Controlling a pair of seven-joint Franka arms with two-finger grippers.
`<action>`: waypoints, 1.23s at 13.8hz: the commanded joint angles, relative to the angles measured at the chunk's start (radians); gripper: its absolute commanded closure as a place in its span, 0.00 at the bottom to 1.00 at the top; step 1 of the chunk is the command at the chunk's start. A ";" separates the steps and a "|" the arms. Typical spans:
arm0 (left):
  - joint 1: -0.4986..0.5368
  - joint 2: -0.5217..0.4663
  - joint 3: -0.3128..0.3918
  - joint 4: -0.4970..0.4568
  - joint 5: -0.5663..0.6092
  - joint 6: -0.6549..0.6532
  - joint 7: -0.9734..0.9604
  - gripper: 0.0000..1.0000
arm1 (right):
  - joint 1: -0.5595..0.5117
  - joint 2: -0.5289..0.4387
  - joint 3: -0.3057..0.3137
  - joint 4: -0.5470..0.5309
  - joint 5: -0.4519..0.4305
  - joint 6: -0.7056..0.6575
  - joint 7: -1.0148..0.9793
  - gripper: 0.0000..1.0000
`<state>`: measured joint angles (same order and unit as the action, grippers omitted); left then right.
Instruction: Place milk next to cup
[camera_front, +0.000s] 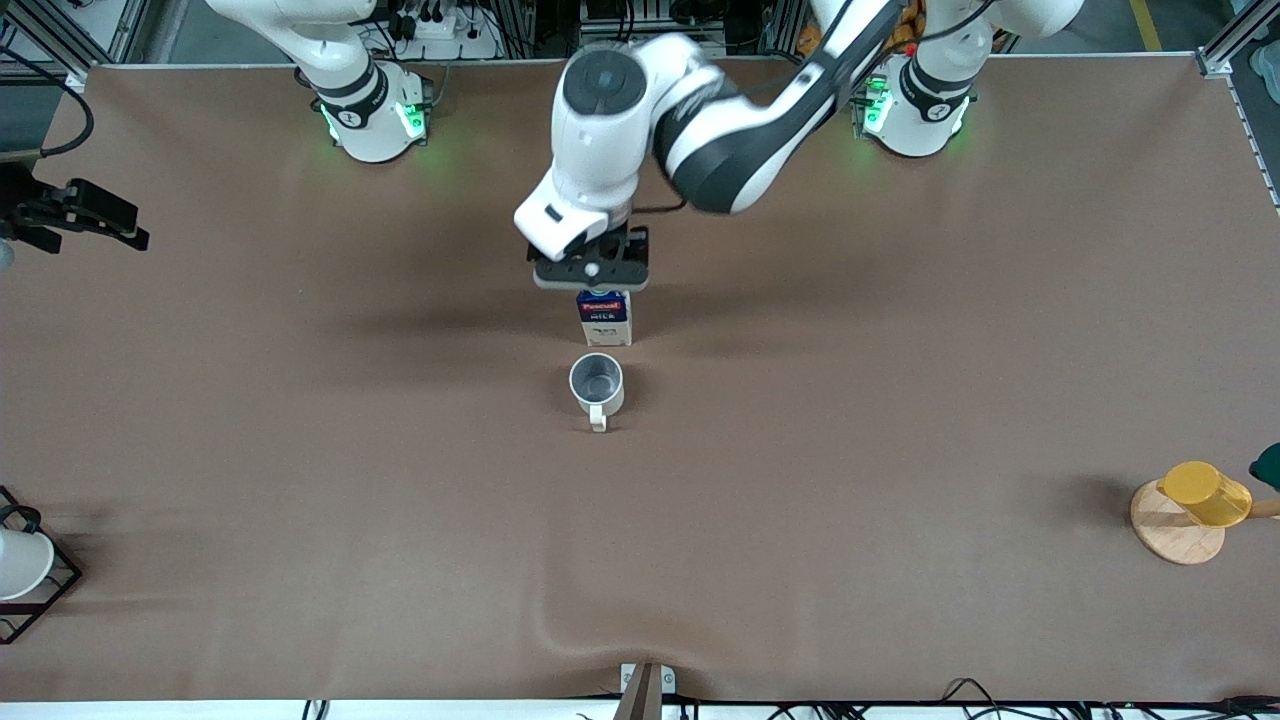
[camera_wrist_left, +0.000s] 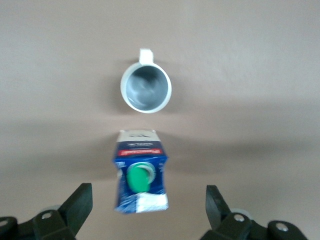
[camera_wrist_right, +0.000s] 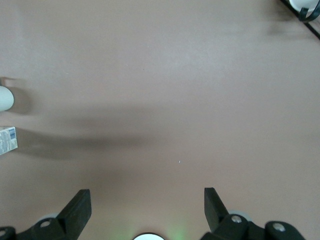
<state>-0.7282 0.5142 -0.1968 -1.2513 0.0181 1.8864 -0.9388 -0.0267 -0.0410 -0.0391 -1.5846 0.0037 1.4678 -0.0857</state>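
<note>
The left gripper (camera_front: 591, 270) hangs directly over the milk (camera_front: 604, 318), fingers spread wide and holding nothing, and in the left wrist view those fingers (camera_wrist_left: 80, 202) stand well clear of the carton on both sides. The milk (camera_wrist_left: 140, 172) stands upright on the table under the hand, green cap up, with the cup (camera_front: 596, 384) just beside it, a small gap between the 2, the cup being nearer the front camera and its handle turned away from the carton.

By my reading the placing itself is done: the carton sits next to the cup and the hand has let go. What the next move seems to call for is only a clean move away, with both fingers already lifted well clear of the carton's top.

The right gripper (camera_front: 75, 215) waits out at the right arm's end of the table, fingers open and empty over bare surface (camera_wrist_right: 170, 100).

The table (camera_front: 900, 420) wears a brown cloth, smooth but for a ripple at the edge nearest the front camera. A yellow cup on a round wooden base (camera_front: 1192, 510) sits at the left arm's end, and a white cup in a black wire rack (camera_front: 25, 565) at the right arm's end. Cables and metal framing run along the edge by the arm bases.
</note>
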 joint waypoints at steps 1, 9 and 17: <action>0.067 -0.191 0.077 -0.045 -0.001 -0.151 0.009 0.00 | 0.027 -0.010 -0.021 0.018 0.018 -0.018 0.044 0.00; 0.461 -0.434 0.079 -0.103 0.031 -0.363 0.176 0.00 | 0.073 -0.011 -0.064 0.020 0.016 -0.027 0.084 0.00; 0.693 -0.508 0.095 -0.235 -0.015 -0.357 0.689 0.00 | 0.079 -0.010 -0.061 0.017 0.010 -0.003 0.080 0.00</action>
<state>-0.0627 0.0551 -0.1064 -1.4301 0.0202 1.5215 -0.3769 0.0348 -0.0424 -0.0868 -1.5687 0.0075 1.4623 -0.0193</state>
